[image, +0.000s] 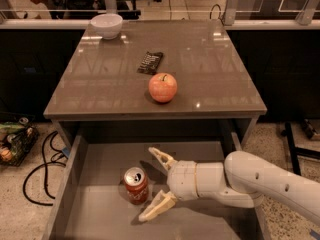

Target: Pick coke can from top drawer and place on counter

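While the coke can (136,185) stands upright in the top drawer (95,211), the gripper (146,184) sits just beside it, its 2 fingers (161,158) spread wide, holding nothing.

Red coke can (136,185) upright in open top drawer (95,209), gripper (145,184) splayed nxt to it, counter (210,74) above

Glossy counter (210,74), matt plastic pincer (146,184) in drawer (100,214)

I logged, from my gripper (147,184) low at 6 o'clock:
1. Red-orange apple (162,87), 12 o'clock.
2. Dark snack packet (150,62), just beyond the apple, apart from it.
3. White bowl (106,25), far 11 o'clock.
4. Black cables (40,169) on the floor, 9 o'clock.
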